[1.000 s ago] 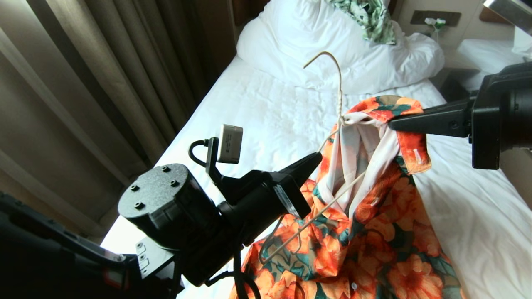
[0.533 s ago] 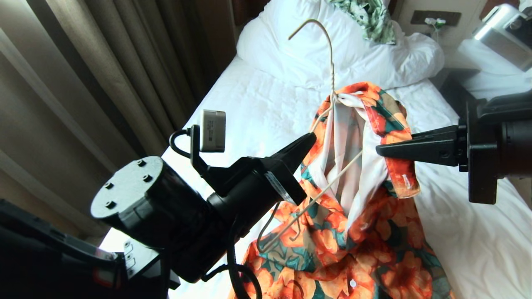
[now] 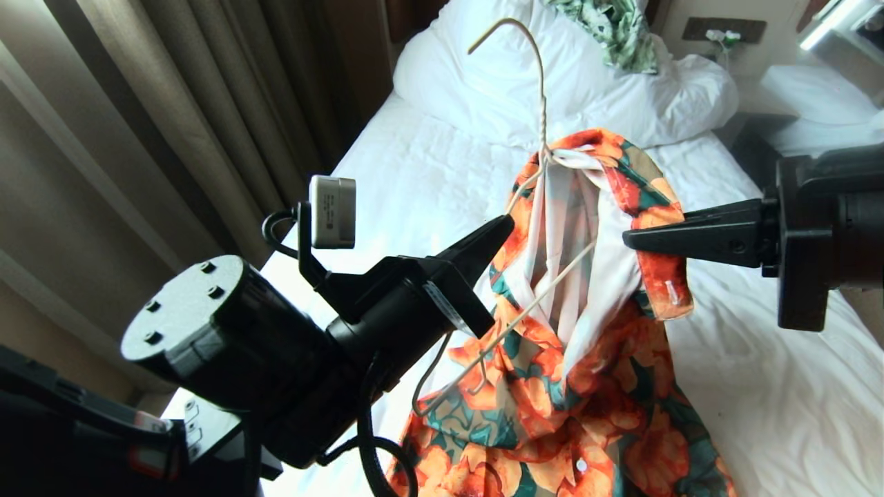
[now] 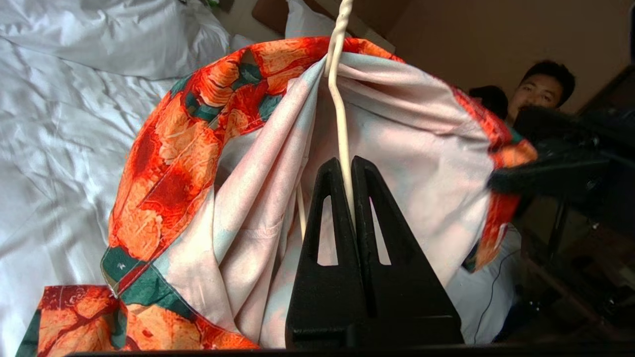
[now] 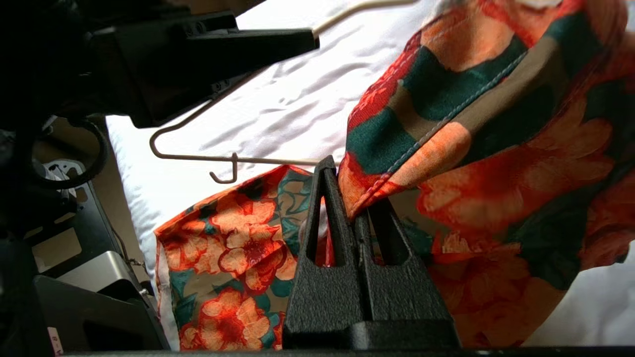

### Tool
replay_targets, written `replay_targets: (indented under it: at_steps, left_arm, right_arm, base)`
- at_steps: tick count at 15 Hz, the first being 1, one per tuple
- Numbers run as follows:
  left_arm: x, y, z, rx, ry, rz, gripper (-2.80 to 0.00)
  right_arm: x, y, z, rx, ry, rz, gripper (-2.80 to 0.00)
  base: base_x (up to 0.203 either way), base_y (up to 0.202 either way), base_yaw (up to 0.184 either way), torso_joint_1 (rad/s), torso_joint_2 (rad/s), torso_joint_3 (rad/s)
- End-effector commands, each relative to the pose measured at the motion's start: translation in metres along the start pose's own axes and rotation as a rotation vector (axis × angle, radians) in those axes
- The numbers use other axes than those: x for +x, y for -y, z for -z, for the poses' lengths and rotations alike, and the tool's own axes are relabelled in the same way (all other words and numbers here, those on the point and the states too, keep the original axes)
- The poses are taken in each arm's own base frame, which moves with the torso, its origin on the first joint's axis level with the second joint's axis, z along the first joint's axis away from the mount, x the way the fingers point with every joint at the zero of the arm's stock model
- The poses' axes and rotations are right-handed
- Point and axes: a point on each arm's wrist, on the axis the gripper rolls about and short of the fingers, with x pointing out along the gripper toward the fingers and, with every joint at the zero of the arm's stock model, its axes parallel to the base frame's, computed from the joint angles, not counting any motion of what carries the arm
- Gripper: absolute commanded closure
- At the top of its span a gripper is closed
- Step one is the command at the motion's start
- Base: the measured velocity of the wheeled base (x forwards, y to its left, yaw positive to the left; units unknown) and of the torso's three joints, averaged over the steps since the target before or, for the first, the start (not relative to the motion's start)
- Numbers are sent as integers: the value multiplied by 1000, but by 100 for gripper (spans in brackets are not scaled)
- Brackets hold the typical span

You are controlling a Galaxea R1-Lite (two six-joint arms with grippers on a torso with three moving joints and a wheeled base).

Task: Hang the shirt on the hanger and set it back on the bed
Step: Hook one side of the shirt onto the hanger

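Room: heavy beige-brown curtains (image 3: 173,124) hang along the far side of the bed (image 3: 428,186) from the second, partly seen bed (image 3: 808,96); a wall socket plate (image 3: 722,31) sits on the pale wall behind the pillow end. Bed carries a wrinkled white sheet, with a bunched white duvet and pillow (image 3: 552,83) at its head and a green-and-white patterned cloth (image 3: 615,31) lying on top of that bunch. A person (image 4: 543,91) shows in the left wrist view, beyond the shirt. The shirt (image 3: 587,359), orange flowers on teal, is held up above the bed, its lower part trailing down toward the sheet; pale inside faces out around the neck opening. The hanger (image 3: 542,117) stands roughly upright inside the shirt's neck, hook rising above the collar toward the pillow; one shoulder wire slants down out of the cloth, its lower corner bare. Left end effector (image 3: 507,224), at the curtain side of the shirt, fingers together and clamped on the hanger wire just below the twisted neck. Right end effector (image 3: 627,239), on the opposite side of the shirt, fingers together and pinching the collar edge.
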Motion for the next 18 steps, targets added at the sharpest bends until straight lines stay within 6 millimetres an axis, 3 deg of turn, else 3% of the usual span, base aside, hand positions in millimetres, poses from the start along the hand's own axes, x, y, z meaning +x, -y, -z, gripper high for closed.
replay_targets:
  at_steps: [1, 4, 9, 14, 18]
  left_arm:
    - [-2, -3, 6, 3, -24, 1, 0]
    - [-5, -6, 14, -6, -75, 31, 0]
    - [-3, -8, 20, -25, -91, 24, 0]
    - [-6, 5, 13, -105, -77, 60, 0]
    - [-7, 6, 9, -126, -65, 66, 0]
  right_arm:
    - [-13, -3, -5, -11, 36, 1, 0]
    - [-32, -6, -19, -20, 69, -1, 0]
    - [-52, -19, -11, 14, -91, -76, 0]
    - [-22, -21, 4, 35, -229, -134, 0]
    - [-14, -20, 10, 42, -265, -135, 0]
  base:
    - [0, 0, 0, 0, 0, 0]
    - [0, 0, 0, 0, 0, 0]
    - [0, 0, 0, 0, 0, 0]
    - [0, 0, 0, 0, 0, 0]
    - [0, 0, 0, 0, 0, 0]
